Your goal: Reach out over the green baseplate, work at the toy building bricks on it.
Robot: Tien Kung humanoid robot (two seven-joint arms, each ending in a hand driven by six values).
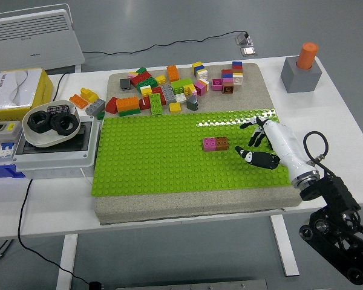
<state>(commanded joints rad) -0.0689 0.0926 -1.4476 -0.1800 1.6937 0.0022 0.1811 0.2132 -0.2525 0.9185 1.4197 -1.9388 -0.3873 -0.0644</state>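
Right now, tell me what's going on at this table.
The robot's right hand reaches over the green baseplate, fingers spread and holding nothing, just right of a pink brick and a brown brick joined side by side on the plate. It isn't touching them. The loose brick pile lies beyond the plate's far edge. No left arm or person is in view.

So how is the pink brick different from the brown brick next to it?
The pink brick is pink and sits on the left; the brown brick is brown and sits on the right, nearer the robot hand. Both look the same size, touch each other and sit on the green baseplate.
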